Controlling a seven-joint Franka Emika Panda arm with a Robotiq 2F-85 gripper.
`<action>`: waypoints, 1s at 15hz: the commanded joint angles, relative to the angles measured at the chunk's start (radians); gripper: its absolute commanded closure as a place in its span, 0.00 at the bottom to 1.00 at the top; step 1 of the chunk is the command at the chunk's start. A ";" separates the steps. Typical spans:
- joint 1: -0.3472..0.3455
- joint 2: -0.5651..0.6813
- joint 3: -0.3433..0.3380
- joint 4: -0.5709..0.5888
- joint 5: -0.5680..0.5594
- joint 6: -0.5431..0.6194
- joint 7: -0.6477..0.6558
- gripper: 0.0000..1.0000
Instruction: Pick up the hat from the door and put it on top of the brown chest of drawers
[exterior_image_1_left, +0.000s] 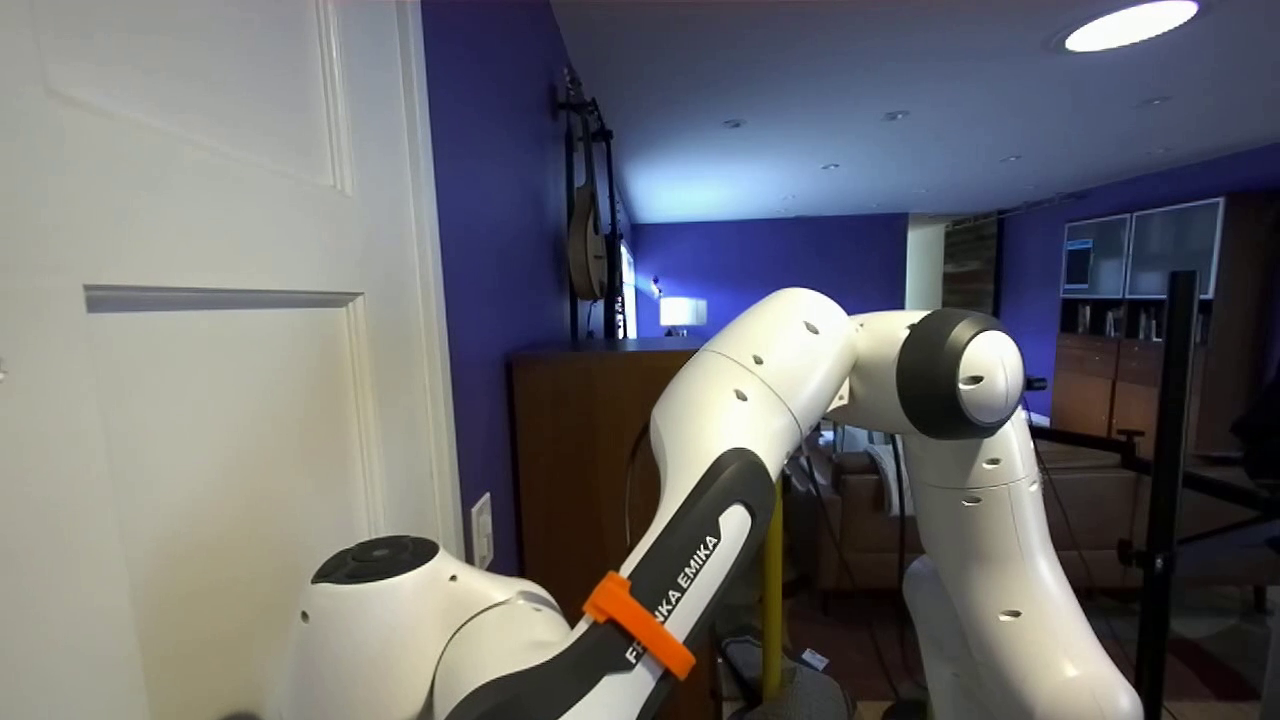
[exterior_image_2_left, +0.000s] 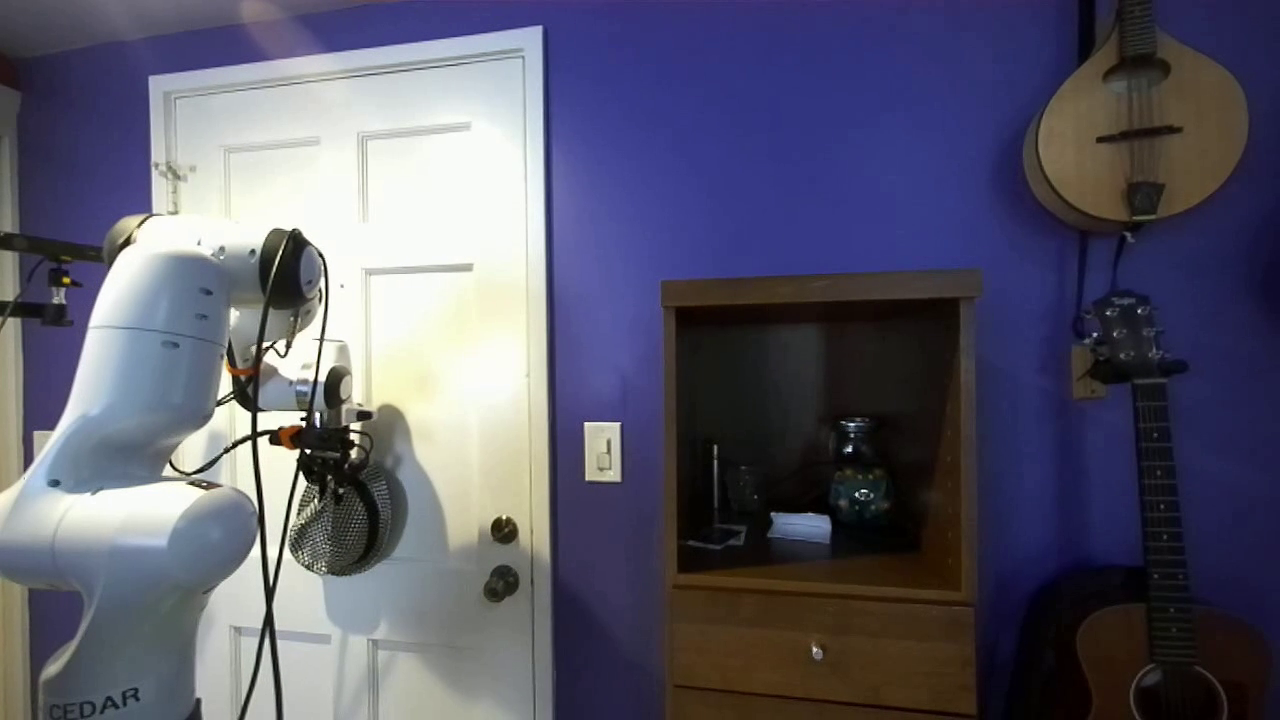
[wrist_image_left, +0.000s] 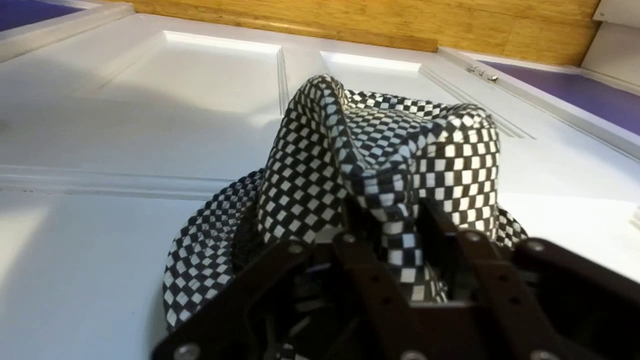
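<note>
Fingers (wrist_image_left: 436, 224) mostly closed, pinching a crown fold of the checkered hat (wrist_image_left: 310, 190). Hat's at the white door (exterior_image_2_left: 420, 330), brim toward it, well apart from the brown chest of drawers (exterior_image_2_left: 820, 288).

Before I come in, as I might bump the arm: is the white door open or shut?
Shut: in an exterior view, the white door sits flush in its frame, its visible edges running close alongside.

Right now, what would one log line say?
claw: pinching checkered brimmed hat; location: at white panelled door; placement atop brown chest of drawers: not yet
</note>
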 joint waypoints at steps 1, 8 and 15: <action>0.027 -0.005 -0.021 0.024 -0.049 -0.013 0.054 0.97; 0.028 -0.060 -0.018 0.023 -0.063 -0.074 0.106 0.99; 0.010 -0.119 -0.003 0.025 -0.039 -0.165 0.087 0.99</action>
